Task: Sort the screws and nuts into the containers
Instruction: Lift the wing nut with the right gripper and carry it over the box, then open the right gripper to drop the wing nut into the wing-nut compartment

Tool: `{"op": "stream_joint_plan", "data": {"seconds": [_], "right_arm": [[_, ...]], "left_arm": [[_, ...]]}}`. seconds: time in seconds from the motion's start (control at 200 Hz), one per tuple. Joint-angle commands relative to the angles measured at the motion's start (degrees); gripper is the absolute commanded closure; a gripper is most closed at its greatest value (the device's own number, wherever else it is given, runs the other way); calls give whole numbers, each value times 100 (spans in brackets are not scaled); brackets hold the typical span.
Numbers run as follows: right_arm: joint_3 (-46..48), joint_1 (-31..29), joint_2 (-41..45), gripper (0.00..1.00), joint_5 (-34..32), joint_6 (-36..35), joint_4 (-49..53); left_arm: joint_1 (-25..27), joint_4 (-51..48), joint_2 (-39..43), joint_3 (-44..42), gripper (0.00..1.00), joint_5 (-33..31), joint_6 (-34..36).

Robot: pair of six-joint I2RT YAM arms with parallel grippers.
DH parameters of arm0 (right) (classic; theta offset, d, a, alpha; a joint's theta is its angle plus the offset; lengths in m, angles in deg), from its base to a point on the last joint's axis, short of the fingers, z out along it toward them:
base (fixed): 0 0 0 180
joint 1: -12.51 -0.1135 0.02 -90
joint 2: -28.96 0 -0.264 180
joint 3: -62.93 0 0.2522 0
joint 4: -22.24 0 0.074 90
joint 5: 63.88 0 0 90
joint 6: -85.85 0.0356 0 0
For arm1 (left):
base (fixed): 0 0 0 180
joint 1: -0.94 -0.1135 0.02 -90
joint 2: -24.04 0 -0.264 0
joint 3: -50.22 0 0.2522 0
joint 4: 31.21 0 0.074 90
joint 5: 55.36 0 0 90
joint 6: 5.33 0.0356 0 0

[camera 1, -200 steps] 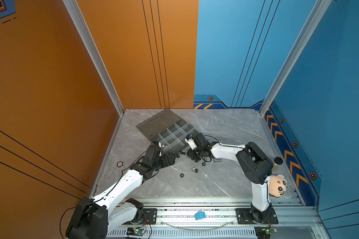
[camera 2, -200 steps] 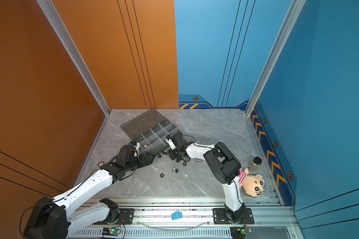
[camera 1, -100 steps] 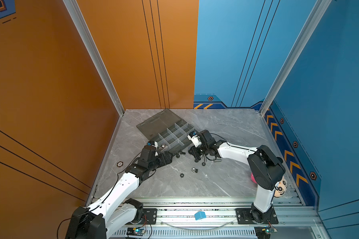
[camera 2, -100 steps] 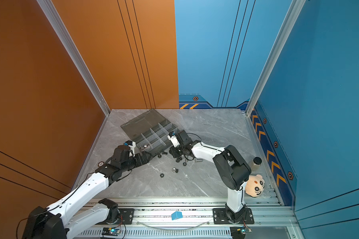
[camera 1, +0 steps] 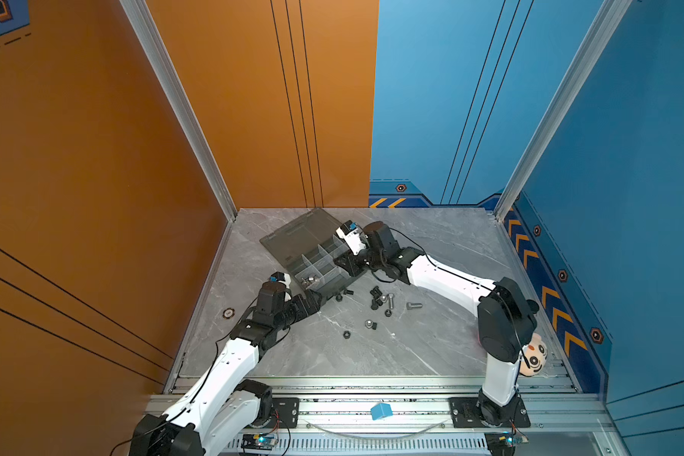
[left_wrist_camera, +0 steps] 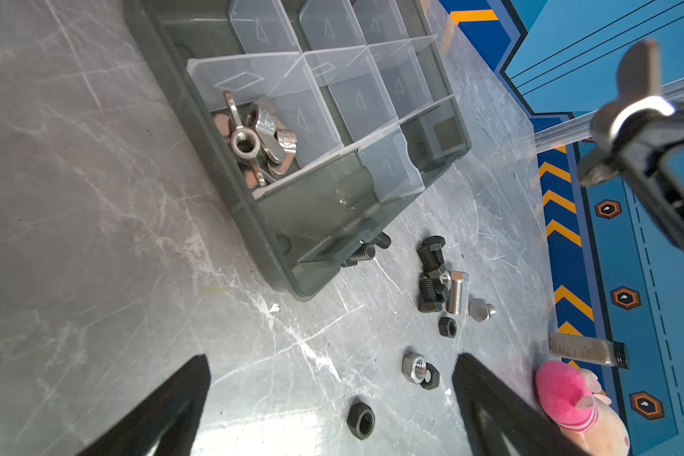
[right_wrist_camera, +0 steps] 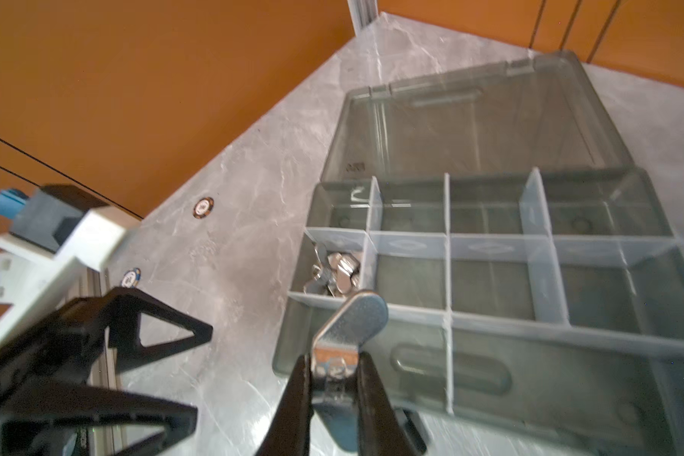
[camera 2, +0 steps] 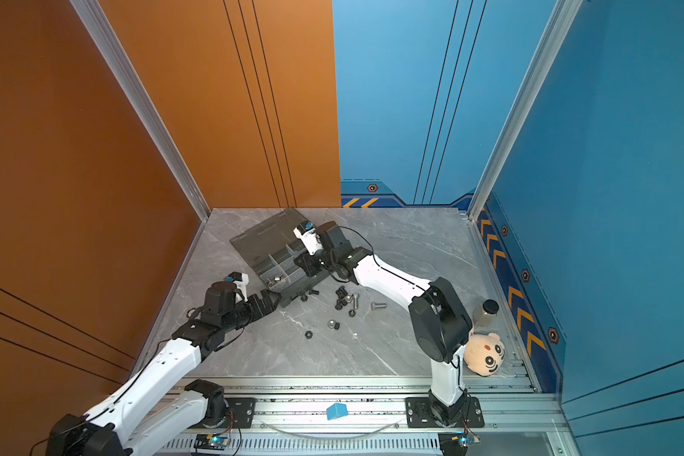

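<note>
No legible text. Triangle, diamond outlines on clear dividers [left_wrist_camera: 249,79]; orange chevrons [left_wrist_camera: 563,233] on blue wall [left_wrist_camera: 648,256].

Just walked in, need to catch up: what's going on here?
The right gripper, shut on a silver wing nut, holds it above the open organizer box, where other wing nuts lie in one compartment. The left gripper hangs open and empty beside the box. Black and silver bolts and nuts lie loose on the table.

A smoky-grey translucent plastic organizer box [camera 1: 320,257] lies open on the grey marble table [camera 1: 411,355], the right gripper [camera 1: 344,268] above its compartments. Black screws [camera 1: 376,294], silver hex bolts [camera 1: 390,302] and small nuts [camera 1: 346,334] lie loose beside it.
</note>
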Motion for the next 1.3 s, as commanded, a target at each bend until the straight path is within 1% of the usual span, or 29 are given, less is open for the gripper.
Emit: {"op": "stream_joint_plan", "data": {"seconds": [0.0,0.09,0.115,0.25,0.31,0.451,0.631,0.901,0.971,1.036,1.076,1.136,1.297], "right_arm": [[-505,-197,-531,100,44,36,131],[-887,-297,-833,100,4,87,54],[-999,-316,-1074,100,-4,124,11],[-1372,-398,-1540,100,-44,269,-118],[-1672,-416,-1764,100,-29,302,-100],[-1994,-430,-2156,100,-5,347,7],[-2120,-439,-2388,100,-18,366,104],[-2107,-443,-2464,99,-68,344,227],[-2111,-438,-2482,96,-96,331,254],[-2103,-442,-2501,92,-134,338,277],[-2103,-443,-2509,89,-139,332,278],[-2103,-442,-2518,81,-159,349,298],[-2103,-443,-2486,75,-182,350,328]], "left_arm": [[-142,14,142,-101,2,272,-14],[-203,-23,194,-133,2,300,-3],[-226,-28,208,-140,2,302,-5],[-331,-47,246,-154,2,370,3],[-368,-65,255,-147,2,410,35],[-447,-133,290,-126,2,445,78],[-522,-161,348,-142,2,474,83],[-561,-164,360,-166,2,500,84],[-554,-156,361,-176,2,495,73],[-570,-155,368,-179,2,497,78],[-571,-151,354,-188,2,508,79],[-567,-155,354,-181,2,507,80],[-578,-142,360,-195,2,518,85]]}}
